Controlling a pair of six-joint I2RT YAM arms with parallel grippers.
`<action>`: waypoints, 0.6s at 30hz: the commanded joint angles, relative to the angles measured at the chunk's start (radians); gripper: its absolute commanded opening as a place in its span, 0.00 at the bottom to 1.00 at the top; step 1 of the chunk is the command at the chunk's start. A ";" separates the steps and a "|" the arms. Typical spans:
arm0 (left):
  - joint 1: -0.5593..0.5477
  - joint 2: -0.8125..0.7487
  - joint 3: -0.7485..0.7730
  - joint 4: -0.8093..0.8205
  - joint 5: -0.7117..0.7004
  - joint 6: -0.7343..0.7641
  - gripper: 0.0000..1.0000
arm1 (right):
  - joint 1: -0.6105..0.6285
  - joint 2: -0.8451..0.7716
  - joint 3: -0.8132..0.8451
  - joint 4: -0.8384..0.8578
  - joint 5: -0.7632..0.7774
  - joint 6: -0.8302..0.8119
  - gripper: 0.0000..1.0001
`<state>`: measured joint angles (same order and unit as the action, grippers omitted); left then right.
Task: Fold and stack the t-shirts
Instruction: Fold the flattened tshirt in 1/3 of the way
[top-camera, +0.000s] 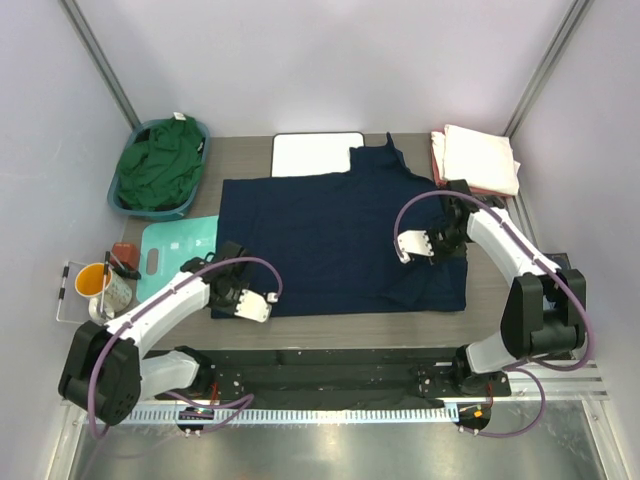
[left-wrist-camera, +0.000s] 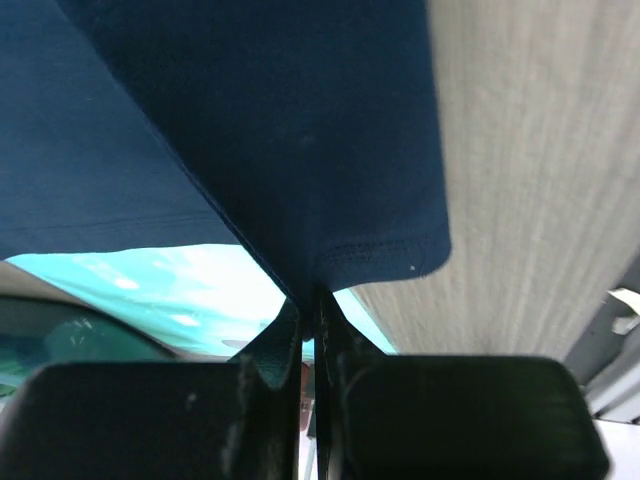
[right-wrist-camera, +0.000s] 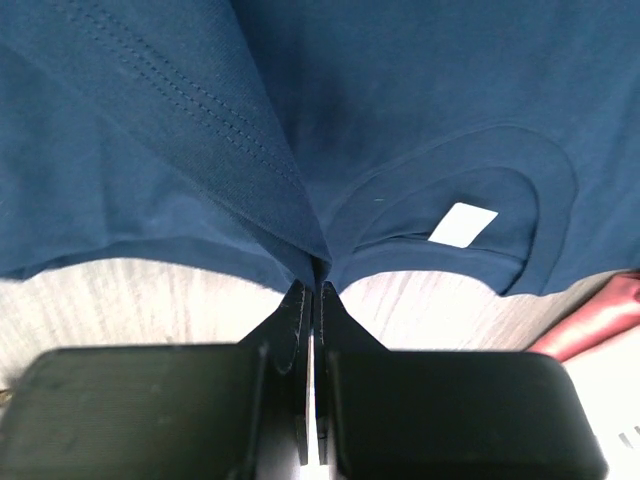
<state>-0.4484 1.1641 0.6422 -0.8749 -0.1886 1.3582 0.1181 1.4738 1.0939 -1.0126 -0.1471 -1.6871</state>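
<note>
The navy blue t-shirt (top-camera: 330, 235) lies spread across the middle of the table. My left gripper (top-camera: 230, 258) is shut on its left edge; the left wrist view shows a hemmed corner (left-wrist-camera: 380, 250) pinched between the jaws and lifted. My right gripper (top-camera: 453, 238) is shut on the cloth at the shirt's right side; the right wrist view shows the jaws (right-wrist-camera: 317, 275) pinching a fold next to the collar with its white label (right-wrist-camera: 462, 224). The green t-shirt (top-camera: 160, 165) is bunched in a basket. The cream-white t-shirt (top-camera: 480, 158) lies folded on the salmon-pink one (top-camera: 437, 158) at the back right.
A blue basket (top-camera: 118, 205) stands at the back left. A white board (top-camera: 315, 152) lies behind the navy shirt and a teal mat (top-camera: 180, 245) at its left. An orange cup (top-camera: 92, 280) and small tools stand at the left edge.
</note>
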 joint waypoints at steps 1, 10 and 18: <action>0.019 0.031 0.033 0.070 -0.037 -0.016 0.00 | 0.008 0.014 0.041 0.092 0.014 0.012 0.01; 0.080 0.085 0.128 0.092 -0.040 0.028 0.00 | 0.009 0.066 0.078 0.175 0.023 0.029 0.01; 0.139 0.157 0.203 0.126 -0.040 0.053 0.00 | 0.014 0.105 0.118 0.282 0.015 0.041 0.01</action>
<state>-0.3298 1.3025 0.8047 -0.7780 -0.2096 1.3777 0.1238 1.5631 1.1492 -0.8089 -0.1352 -1.6634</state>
